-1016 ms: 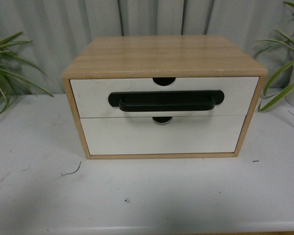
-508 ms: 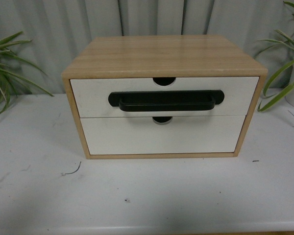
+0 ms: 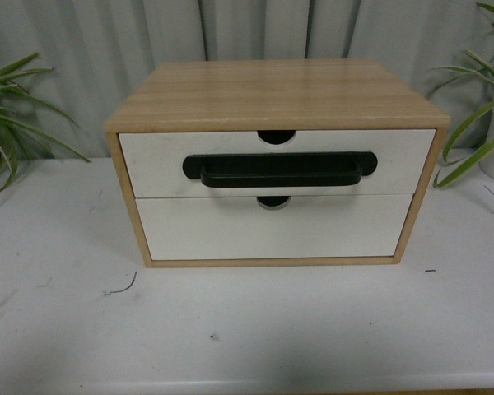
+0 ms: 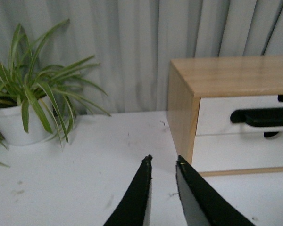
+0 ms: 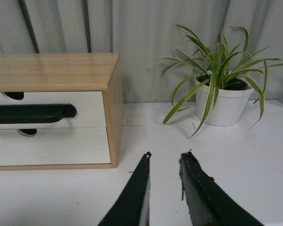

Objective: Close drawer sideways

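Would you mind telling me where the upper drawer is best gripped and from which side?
Grip the long black bar handle on the upper drawer, coming straight at the front. The bar runs level across the white face and appears to stand off it, so fingers set above and below should close around it. The rest of the front is flat.

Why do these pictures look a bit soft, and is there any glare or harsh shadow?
Front view: flat, dim, even light, no glare, only a faint shadow under the black handle of the drawer, and slightly grainy. Left wrist view: the left gripper is close and dark, and the plant is soft. Right wrist view: much the same, with the right gripper dark.
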Motion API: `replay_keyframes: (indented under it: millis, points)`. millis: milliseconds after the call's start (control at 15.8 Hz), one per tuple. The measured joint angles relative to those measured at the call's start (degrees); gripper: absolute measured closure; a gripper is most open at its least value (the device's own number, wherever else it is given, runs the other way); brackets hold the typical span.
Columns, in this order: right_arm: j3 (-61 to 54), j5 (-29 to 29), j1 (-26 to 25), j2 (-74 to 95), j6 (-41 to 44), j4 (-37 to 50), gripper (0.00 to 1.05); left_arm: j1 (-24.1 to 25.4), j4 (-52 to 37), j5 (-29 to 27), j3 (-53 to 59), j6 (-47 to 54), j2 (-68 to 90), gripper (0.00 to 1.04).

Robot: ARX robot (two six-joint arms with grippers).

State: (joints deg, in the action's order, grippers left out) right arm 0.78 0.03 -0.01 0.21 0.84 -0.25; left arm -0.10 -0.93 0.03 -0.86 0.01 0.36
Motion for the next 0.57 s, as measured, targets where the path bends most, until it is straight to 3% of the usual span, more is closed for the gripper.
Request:
replay_keyframes:
  millis: [444,571]
  points:
    - [0.00,0.00,0.00,0.00,-0.04,0.02,0.04,0.00,1.14,-0.04,0.17,0.04,0.00,0.05]
    - [0.00,-0.02,0.00,0.00,-0.02,0.02,0.06,0.00,1.14,-0.04,0.17,0.00,0.00,0.07]
